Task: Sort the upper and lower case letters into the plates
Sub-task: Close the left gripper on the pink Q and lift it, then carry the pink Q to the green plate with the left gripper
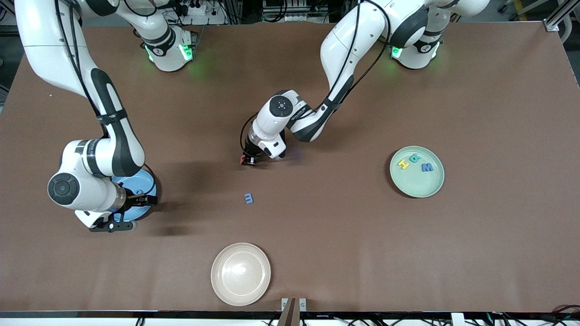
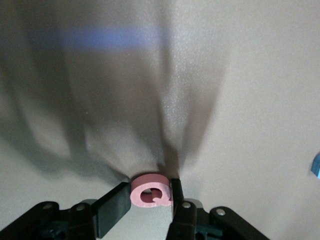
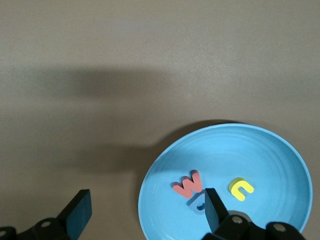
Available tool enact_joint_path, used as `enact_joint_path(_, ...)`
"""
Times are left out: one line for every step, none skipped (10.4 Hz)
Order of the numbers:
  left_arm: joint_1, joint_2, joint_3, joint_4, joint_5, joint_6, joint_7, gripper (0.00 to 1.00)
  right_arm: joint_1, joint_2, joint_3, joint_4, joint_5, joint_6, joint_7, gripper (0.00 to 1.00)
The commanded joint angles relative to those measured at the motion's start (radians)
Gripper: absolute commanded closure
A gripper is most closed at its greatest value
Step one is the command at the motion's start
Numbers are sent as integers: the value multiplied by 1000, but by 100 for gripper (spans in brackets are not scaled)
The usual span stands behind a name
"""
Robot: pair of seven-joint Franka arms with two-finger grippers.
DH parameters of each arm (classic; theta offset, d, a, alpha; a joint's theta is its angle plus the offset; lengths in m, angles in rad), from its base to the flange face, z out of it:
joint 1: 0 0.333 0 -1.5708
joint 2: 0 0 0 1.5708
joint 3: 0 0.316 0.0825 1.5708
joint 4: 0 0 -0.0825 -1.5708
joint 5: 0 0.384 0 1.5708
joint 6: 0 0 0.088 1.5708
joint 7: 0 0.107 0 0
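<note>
- Right end effector (image 1: pixel 118 225): fingers spread, empty, over the rim of the blue plate (image 3: pixel 280 155) holding a red w (image 3: pixel 188 185), a yellow u (image 3: pixel 240 188) and a blue letter; this arm waits.
- Blue m (image 1: pixel 248 198): flat on the surface (image 1: pixel 317 235), nearer the left end effector.
- Left end effector (image 2: pixel 150 202): pinching the red Q (image 2: pixel 151 191) between its fingertips at the surface.
- Mint plate (image 1: pixel 432 188): toward the left arm's end, holding three letters.

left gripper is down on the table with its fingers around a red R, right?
Not quite: the left wrist view shows the left gripper with its fingers around a red Q, not an R. It is down at the table, as you say.
</note>
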Motion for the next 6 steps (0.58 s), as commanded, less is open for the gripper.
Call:
enact_joint_path(18, -12, 4, 10, -35, -19, 37, 84, -2, -21, 4, -5, 1, -21, 3, 0)
enact_joint_path(55, -34, -21, 10, -27, -86, 39, 84, -2, -23, 4, -3, 1, -21, 3, 0)
enact_joint_path(79, -49, -43, 10, -23, -112, 66, 84, -2, -26, 4, -2, 1, -21, 3, 0)
enact_joint_path(93, -54, -49, 8, -26, -126, 91, 84, -5, -29, 3, -2, 1, -21, 0, 0)
enact_joint_path(106, -69, -51, 8, -24, -154, 97, 86, -8, -30, 3, -2, 1, -21, -1, 0)
enact_joint_path(125, -89, -52, 2, -24, -201, 132, 87, -4, -30, 4, -3, 1, -21, 5, 0)
